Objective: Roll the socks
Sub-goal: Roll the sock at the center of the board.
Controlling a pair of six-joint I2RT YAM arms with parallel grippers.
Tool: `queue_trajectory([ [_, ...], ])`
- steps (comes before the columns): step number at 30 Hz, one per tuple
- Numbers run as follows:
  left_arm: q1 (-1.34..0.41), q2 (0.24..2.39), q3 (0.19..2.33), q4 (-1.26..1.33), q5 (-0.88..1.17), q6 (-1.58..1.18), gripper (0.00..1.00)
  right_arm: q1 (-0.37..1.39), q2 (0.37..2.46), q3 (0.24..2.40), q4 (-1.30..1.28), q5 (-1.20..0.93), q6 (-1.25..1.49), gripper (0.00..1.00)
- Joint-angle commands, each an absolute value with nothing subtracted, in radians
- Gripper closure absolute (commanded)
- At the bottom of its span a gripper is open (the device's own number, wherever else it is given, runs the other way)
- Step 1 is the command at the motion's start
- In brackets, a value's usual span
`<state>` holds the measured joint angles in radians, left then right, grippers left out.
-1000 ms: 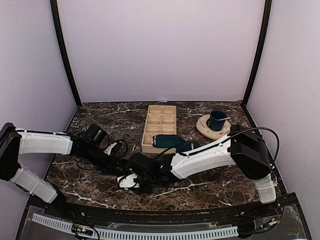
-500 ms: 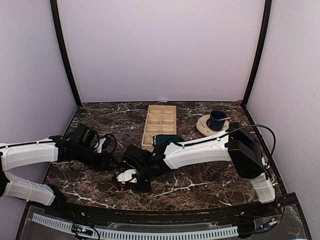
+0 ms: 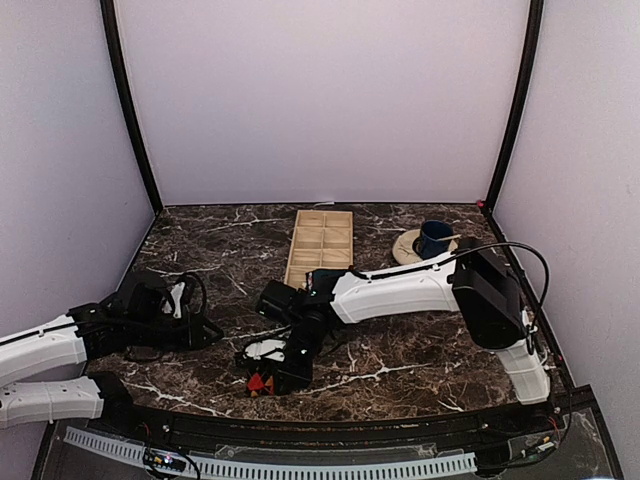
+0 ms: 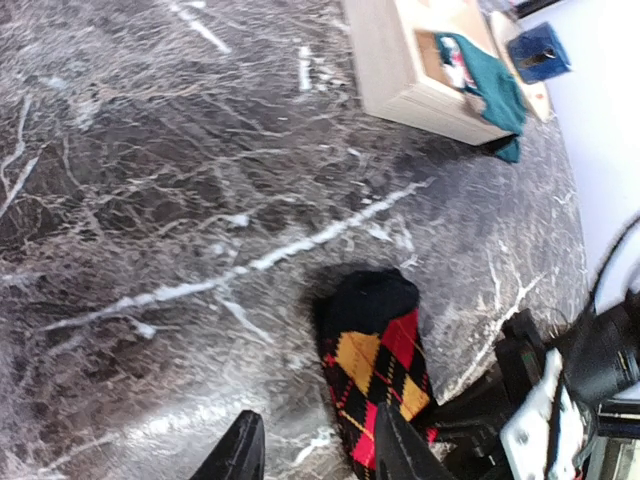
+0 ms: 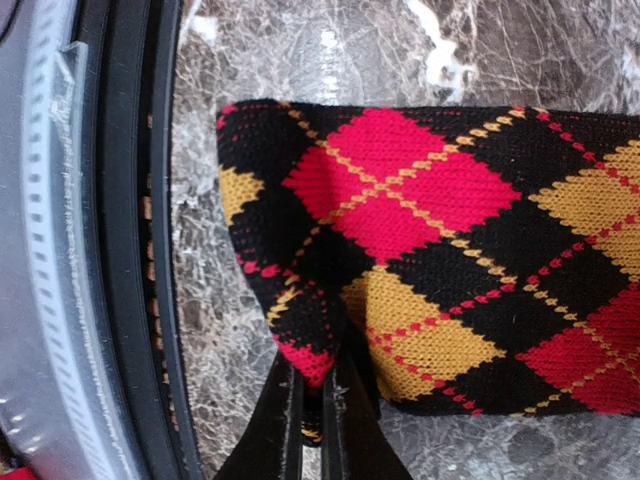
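Right claw (image 5: 318, 388), clamped on the argyle sock (image 5: 430, 250), had pulled it nearer; left claw (image 4: 318, 450), half-open and empty, had retreated leftward.

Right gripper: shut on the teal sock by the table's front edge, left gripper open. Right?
Not the teal sock: the right gripper is shut on the argyle sock, as the right wrist view shows. Front edge and open left gripper are correct.
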<state>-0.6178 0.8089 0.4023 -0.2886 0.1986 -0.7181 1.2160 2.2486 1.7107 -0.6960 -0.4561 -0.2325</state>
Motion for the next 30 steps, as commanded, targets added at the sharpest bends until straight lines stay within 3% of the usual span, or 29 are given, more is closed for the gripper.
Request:
queue_trajectory([
  [1, -0.734, 0.688, 0.352, -0.248, 0.019, -0.785, 0.61, 1.177, 2.301, 1.713, -0.790, -0.577, -0.192, 1.00],
  [15, -1.089, 0.645, 0.268, -0.135, -0.280, -0.692, 0.74, 1.110, 2.354, 1.748, -0.802, -0.713, -0.166, 1.00],
  [30, -1.403, 0.705, 0.254, 0.011, -0.410, -0.477, 0.89, 1.073, 2.408, 1.812, -0.829, -0.756, -0.132, 1.00],
])
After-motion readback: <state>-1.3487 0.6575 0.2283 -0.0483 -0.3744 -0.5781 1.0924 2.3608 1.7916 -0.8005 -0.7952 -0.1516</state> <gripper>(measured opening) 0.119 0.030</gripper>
